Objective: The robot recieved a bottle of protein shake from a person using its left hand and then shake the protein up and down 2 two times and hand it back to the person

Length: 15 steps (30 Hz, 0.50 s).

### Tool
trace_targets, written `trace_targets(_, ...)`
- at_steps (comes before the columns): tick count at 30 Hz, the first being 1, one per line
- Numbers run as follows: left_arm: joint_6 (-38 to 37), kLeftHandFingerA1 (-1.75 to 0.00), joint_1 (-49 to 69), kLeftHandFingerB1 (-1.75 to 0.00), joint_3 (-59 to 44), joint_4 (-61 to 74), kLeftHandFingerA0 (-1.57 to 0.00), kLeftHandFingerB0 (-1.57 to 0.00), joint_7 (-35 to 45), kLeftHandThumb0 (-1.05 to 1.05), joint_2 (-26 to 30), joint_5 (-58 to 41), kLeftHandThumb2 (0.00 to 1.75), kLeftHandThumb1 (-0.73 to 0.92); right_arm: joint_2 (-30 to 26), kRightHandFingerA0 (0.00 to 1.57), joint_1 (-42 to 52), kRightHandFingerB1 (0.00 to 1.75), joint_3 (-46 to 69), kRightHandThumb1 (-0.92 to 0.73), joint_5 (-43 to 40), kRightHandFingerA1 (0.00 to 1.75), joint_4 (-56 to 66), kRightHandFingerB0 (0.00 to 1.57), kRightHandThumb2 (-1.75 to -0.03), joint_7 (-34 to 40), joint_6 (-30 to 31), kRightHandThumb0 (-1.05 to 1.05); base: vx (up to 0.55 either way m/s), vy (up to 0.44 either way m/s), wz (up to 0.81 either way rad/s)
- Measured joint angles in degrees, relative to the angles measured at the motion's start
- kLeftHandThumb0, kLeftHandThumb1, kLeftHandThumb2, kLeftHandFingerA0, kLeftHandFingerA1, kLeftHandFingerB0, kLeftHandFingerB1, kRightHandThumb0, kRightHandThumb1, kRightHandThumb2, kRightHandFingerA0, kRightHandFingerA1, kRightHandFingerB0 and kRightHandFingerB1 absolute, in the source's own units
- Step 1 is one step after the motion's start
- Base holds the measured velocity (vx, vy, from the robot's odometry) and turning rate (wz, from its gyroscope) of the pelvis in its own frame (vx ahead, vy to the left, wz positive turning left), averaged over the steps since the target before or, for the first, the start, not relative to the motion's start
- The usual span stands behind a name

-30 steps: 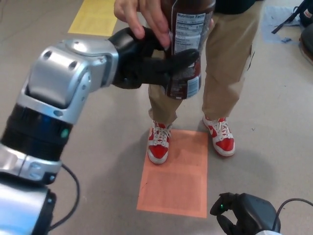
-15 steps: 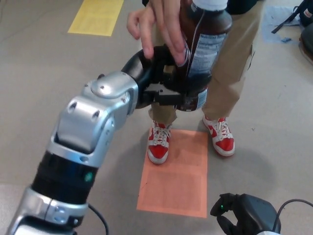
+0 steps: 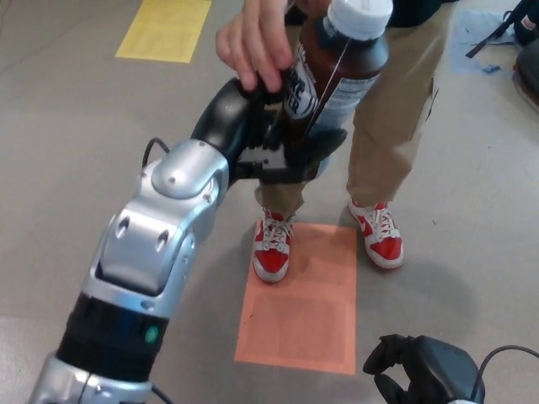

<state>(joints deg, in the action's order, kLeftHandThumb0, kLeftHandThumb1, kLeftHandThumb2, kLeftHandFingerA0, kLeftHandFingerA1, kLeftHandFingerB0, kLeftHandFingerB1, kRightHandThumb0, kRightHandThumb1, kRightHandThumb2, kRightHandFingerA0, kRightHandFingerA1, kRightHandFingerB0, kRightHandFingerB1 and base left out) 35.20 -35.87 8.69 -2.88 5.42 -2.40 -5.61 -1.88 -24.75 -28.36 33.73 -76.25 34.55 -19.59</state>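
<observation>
Head view shows the bottle (image 3: 333,76) of brown shake up in the air, in front of the person's tan trousers (image 3: 396,126). It leans over a bit, with its white cap (image 3: 360,15) at the top and a printed label around its middle. It looks full and dark, so I think it is rather heavy, and the drink inside will slosh when it moves. The sides look like smooth, hard plastic, so it could slip. The best place to hold it is low around the fat middle, well under the cap, with a firm squeeze.

The robot's left hand (image 3: 282,147) is there now. Its black fingers (image 3: 324,145) are wrapped around the lower part of the bottle, grasping it. The person's hand (image 3: 253,42) is right above, by the left side of the bottle near the top; I cannot tell if it is touching.

Below are red and white shoes (image 3: 274,246) and an orange sheet (image 3: 305,303) on the floor, with a yellow sheet (image 3: 164,29) far off. The right hand (image 3: 421,374) hangs low at the bottom edge, away from everything. I cannot tell how it is set.
</observation>
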Motion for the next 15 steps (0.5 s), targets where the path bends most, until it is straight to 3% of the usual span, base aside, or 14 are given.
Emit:
trace_targets(4, -0.6, -1.69, 5.6, -1.24, -1.3, 0.7, -0.79, -0.64, -0.4, -0.15, -1.8, -0.2, 0.71, 0.82, 0.0, 1.04, 0.2, 0.67, 0.1, -0.58, 0.0, 0.94, 0.0, 0.89, -1.04, 0.1, -0.2, -0.51, 0.00, 0.000, 0.00)
trace_targets(5, -1.0, -1.70, 7.3, -1.22, -1.3, 0.8, -0.81, -0.64, -0.5, -0.15, -1.9, -0.1, 0.70, 0.83, 0.0, 1.03, 0.2, 0.76, 0.2, -0.53, 0.0, 0.98, 0.0, 0.84, -1.12, 0.1, -0.3, -0.51, 0.00, 0.000, 0.00)
trace_targets(6, -1.3, -1.71, 8.7, -1.20, -1.3, 0.8, -0.80, -0.63, -0.5, -0.17, -2.0, -0.1, 0.68, 0.83, 0.0, 1.04, 0.2, 0.66, 0.3, -0.60, 0.0, 0.96, 0.0, 0.90, -0.99, 0.2, -0.4, -0.51, 0.00, 0.000, 0.00)
trace_targets(12, -3.3, -1.73, 14.3, -1.17, -2.1, -0.2, -0.91, -0.66, -0.5, -0.14, -2.1, -0.1, 0.67, 0.83, 0.0, 1.00, 0.3, 0.65, 0.6, -0.57, 0.0, 0.98, 0.0, 0.89, -0.94, 0.1, -0.4, -0.49, 0.00, 0.000, 0.00)
trace_targets(15, -4.3, -1.69, 15.7, -1.15, -3.1, -1.3, -0.89, -0.66, -0.2, -0.18, -2.1, -0.2, 0.70, 0.81, 0.0, 0.98, 0.3, 0.64, 0.9, -0.57, -0.1, 0.89, 0.0, 0.89, -0.94, 0.1, -0.5, -0.50, 0.00, 0.000, 0.00)
